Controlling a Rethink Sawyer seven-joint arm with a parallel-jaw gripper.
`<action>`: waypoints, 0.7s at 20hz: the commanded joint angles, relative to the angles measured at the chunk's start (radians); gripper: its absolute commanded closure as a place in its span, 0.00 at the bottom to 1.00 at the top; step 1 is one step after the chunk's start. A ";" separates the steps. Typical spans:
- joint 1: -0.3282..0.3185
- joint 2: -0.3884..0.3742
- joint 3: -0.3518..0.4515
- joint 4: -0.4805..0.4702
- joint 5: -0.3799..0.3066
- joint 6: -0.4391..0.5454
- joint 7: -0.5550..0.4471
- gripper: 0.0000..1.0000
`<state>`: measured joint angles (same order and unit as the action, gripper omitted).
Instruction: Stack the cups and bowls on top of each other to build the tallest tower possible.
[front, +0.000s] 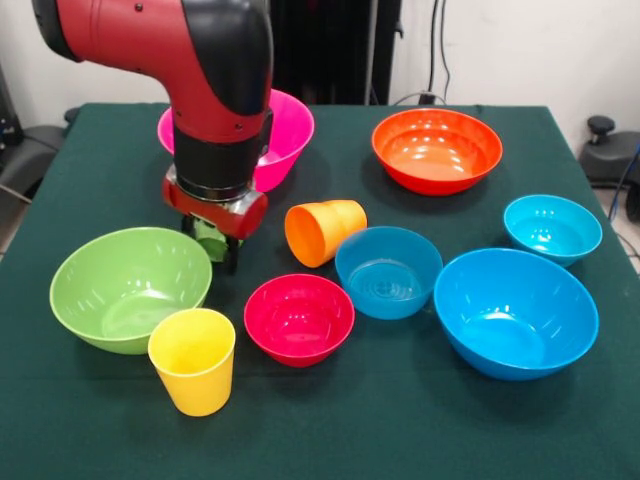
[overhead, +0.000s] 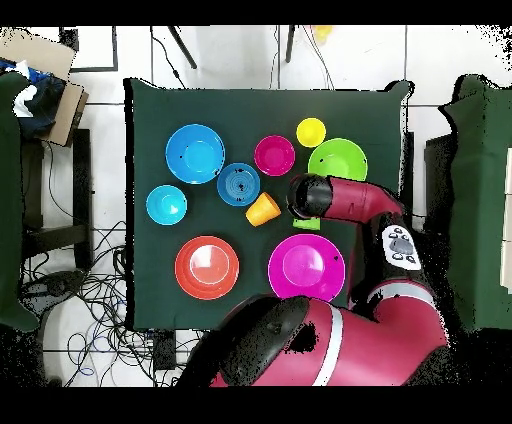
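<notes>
Seven bowls are sitting spread over the green table, none stacked. The arm is reaching down between the pink bowl and the light green bowl, its gripper open round the green cup. The orange cup is lying on its side beside it; the yellow cup is standing upright.
</notes>
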<state>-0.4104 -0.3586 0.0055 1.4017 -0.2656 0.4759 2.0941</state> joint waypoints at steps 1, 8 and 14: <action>0.018 0.018 0.149 0.079 -0.043 0.076 -0.122 0.00; 0.056 0.004 0.159 0.125 -0.006 0.062 -0.032 0.00; 0.099 -0.053 0.143 0.182 0.031 0.095 0.028 0.00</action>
<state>-0.3626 -0.3720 0.0431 1.4805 -0.2613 0.4761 2.0941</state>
